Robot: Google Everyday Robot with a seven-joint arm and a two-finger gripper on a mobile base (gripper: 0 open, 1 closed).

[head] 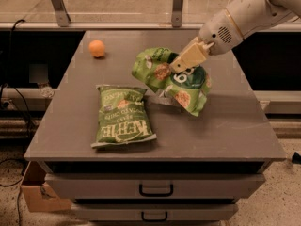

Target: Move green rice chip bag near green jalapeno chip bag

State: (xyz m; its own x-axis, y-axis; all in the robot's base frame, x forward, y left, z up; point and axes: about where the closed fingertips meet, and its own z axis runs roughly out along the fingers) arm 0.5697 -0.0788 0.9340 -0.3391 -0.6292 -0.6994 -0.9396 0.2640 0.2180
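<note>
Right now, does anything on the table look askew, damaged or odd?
Only the green rice chip bag, right of centre: it is crumpled and bunched up where the pincer is releasing its top. The green jalapeno chip bag lies flat; nothing has spilled.

"KETTLE" on green jalapeno chip bag point(123, 119); fingers point(188, 58) release green rice chip bag point(189, 92).
</note>
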